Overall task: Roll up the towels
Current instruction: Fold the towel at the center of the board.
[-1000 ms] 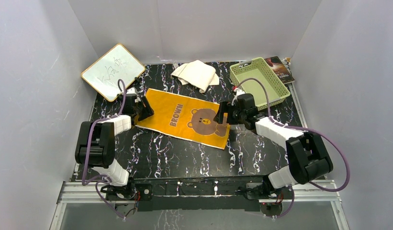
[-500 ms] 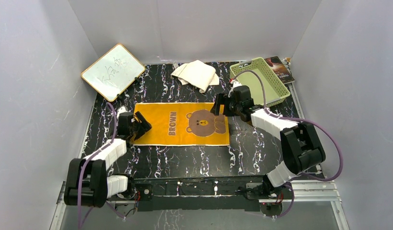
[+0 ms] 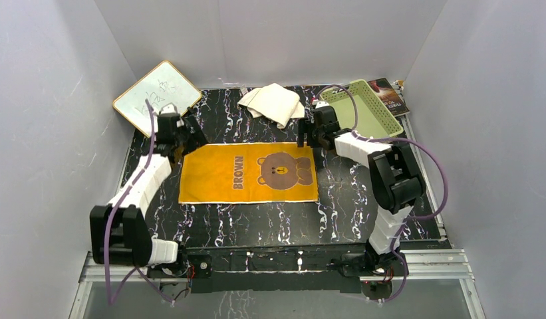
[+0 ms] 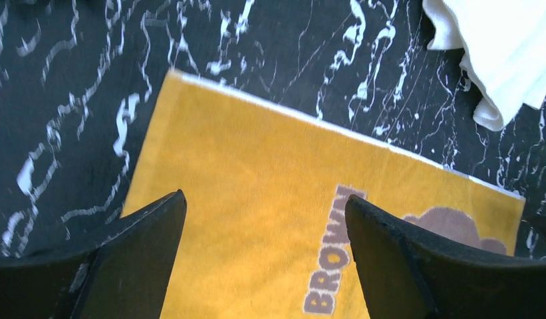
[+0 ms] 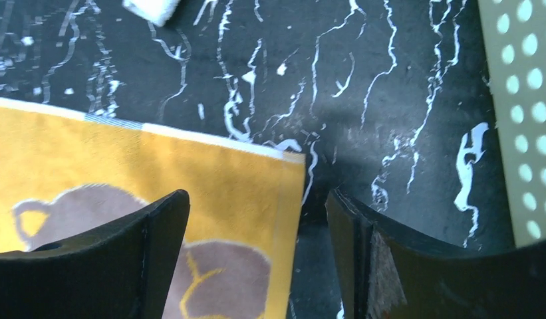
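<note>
Two towels are seen on the table (image 3: pixel 257 219). The orange bear towel (image 3: pixel 249 173) is spread flat at the centre, its long axis running left to right, and the cream towel (image 3: pixel 273 103) is heaped beyond its far edge. The left gripper (image 3: pixel 185 137) is held with jaws apart over the far left corner, and the right gripper (image 3: pixel 302 135) likewise over the far right corner, so each short end is nearest its own arm.
</note>
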Robot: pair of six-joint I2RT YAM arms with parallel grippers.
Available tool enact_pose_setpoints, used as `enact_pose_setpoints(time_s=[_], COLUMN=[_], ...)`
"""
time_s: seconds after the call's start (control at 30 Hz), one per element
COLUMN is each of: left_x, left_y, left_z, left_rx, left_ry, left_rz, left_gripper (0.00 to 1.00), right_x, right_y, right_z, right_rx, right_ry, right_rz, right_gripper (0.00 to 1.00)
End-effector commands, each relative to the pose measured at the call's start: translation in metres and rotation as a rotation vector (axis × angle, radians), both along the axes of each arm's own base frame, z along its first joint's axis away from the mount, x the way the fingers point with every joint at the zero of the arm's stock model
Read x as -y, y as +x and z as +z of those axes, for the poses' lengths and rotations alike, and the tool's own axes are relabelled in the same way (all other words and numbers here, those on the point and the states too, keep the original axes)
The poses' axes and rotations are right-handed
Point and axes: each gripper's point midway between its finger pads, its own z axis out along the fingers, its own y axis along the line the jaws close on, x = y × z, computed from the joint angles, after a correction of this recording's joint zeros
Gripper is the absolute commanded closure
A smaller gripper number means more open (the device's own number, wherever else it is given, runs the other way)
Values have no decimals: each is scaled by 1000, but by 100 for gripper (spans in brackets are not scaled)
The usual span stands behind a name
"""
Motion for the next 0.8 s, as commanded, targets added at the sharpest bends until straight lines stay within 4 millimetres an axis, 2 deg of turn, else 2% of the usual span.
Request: enact_pose_setpoints(time_s=[0.0,0.1,0.27,0.4,0.77], left_x=[-11,-21,-41,-50,-53], left_y=[7,11,11,12,14], left_z=[10,8,-8,-16,-16], left_rx=[-142,-195,-255,-308,-307], left_ry=[136,156,136,161,184], left_rz=[-119,-176,-189,-201,-220], left_gripper=[11,11,11,12,12], right_x=[13,14,20,28,26], right_y=[28,31,28,27,31], right_z=[8,0,-14,-21,-35], right_rx=[48,35,11,7,-7], right_ry=[-109,-132,-165,-205,-217], right_rz=[-23,-22,-31,-43,-50], right_gripper=[28,34,37,37,38])
